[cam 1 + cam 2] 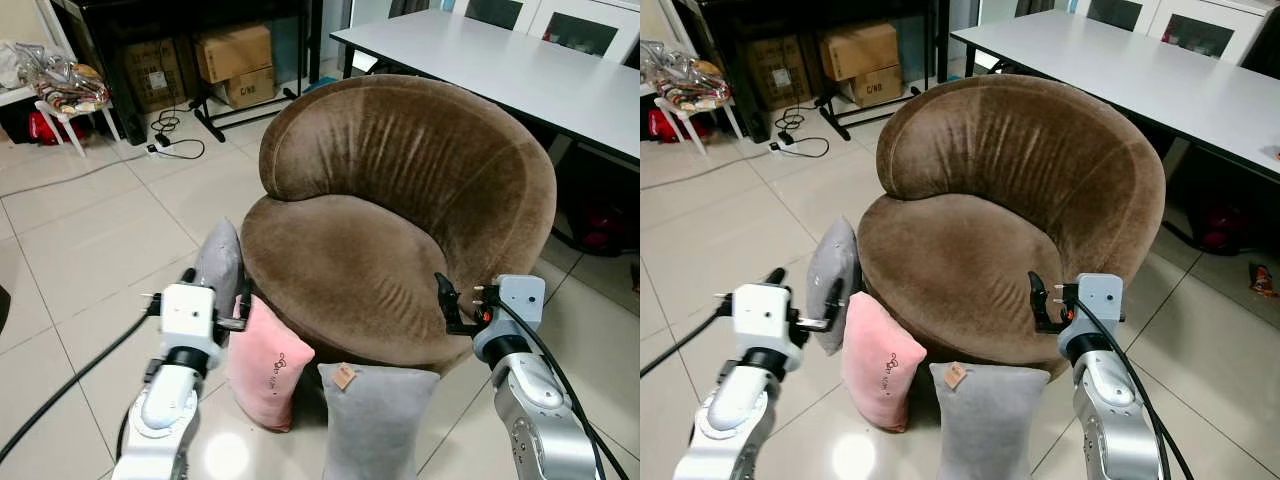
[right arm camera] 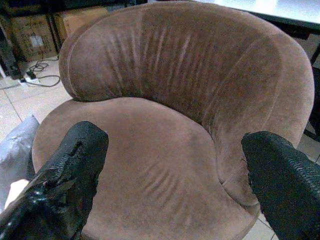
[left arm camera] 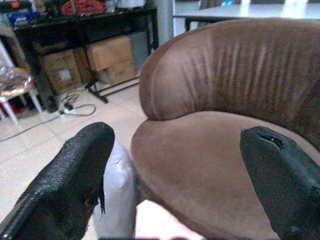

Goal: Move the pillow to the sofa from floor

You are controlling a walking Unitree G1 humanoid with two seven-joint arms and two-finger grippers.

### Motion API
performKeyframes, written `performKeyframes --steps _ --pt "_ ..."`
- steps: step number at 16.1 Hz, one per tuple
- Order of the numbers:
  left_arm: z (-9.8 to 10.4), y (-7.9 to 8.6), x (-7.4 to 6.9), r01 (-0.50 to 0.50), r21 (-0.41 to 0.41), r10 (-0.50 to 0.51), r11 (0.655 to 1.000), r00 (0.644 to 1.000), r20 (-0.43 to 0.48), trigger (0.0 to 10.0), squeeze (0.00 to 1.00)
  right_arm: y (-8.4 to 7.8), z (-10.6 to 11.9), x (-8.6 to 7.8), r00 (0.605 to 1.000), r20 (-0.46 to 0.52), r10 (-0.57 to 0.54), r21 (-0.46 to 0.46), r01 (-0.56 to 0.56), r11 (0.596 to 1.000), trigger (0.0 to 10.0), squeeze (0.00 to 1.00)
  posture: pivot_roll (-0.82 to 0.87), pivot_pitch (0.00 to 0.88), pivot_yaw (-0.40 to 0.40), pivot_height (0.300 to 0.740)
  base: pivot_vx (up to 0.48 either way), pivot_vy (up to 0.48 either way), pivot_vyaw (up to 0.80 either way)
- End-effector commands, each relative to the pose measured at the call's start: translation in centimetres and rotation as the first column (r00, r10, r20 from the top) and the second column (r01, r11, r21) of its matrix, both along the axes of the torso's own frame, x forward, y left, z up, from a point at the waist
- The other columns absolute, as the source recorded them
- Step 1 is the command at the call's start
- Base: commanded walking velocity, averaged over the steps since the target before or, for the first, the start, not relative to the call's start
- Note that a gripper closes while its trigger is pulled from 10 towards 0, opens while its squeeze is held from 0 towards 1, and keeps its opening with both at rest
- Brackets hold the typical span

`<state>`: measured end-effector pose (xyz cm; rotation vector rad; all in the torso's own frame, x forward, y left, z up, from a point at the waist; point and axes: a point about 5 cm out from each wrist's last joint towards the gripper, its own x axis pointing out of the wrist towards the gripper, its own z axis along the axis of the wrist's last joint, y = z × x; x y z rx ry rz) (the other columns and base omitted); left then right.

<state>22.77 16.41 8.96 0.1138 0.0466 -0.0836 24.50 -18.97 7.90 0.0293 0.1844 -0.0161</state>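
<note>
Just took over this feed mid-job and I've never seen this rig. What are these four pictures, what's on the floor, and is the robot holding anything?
It is a humanoid robot with two silver arms. The two wide pictures come from its head camera, looking down. The other two look along each wrist's black fingers. The left gripper and right gripper are both open and hold nothing. Ahead stands a round brown sofa chair with a bare seat. On the floor against its front lean three pillows: a grey pillow on the left, a pink pillow, and a grey tagged pillow nearest the robot.
</note>
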Motion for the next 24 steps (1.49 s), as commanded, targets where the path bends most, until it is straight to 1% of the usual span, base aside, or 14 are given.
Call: performKeyframes --steps 1,2,3,6,9,24 --pt "-0.10 -0.14 -0.09 0.010 -0.003 -0.010 1.000 1.000 0.000 10.0 0.00 -0.33 0.32 -0.18 1.000 0.018 -0.009 -0.004 0.009 1.000 10.0 0.00 -0.08 0.000 -0.018 0.706 0.000 0.000 0.00" --pt "-0.31 -0.16 -0.25 0.013 -0.022 -0.013 1.000 1.000 -0.008 10.0 0.00 -0.22 0.33 -0.15 1.000 0.017 -0.009 0.000 0.009 1.000 10.0 0.00 -0.08 0.000 -0.020 0.691 0.000 0.000 0.00" --pt "-0.38 -0.16 -0.30 0.009 -0.022 -0.010 1.000 1.000 -0.013 10.0 0.00 -0.16 0.32 -0.14 1.000 0.017 -0.007 0.001 0.007 1.000 10.0 0.00 -0.08 0.000 -0.023 0.681 0.000 0.000 0.00" --pt "-0.10 -0.05 -0.28 -0.012 -0.003 0.012 1.000 1.000 0.018 10.0 0.00 -0.01 0.34 -0.01 1.000 0.013 0.004 0.007 -0.004 1.000 10.0 0.00 -0.07 0.000 -0.032 0.652 0.000 0.000 0.00" --pt "0.15 -0.07 -0.14 -0.011 -0.011 0.012 1.000 0.999 0.036 10.0 0.00 0.29 0.52 0.40 0.999 0.018 0.026 0.004 -0.026 1.000 10.0 0.00 -0.07 0.000 -0.032 0.623 0.000 0.000 0.00" --pt "0.30 -0.04 -0.02 -0.014 -0.010 0.014 1.000 0.999 0.043 10.0 0.00 0.35 0.53 0.52 1.000 0.013 0.028 0.004 -0.028 1.000 10.0 0.00 -0.07 0.000 -0.034 0.623 0.000 0.000 0.00"
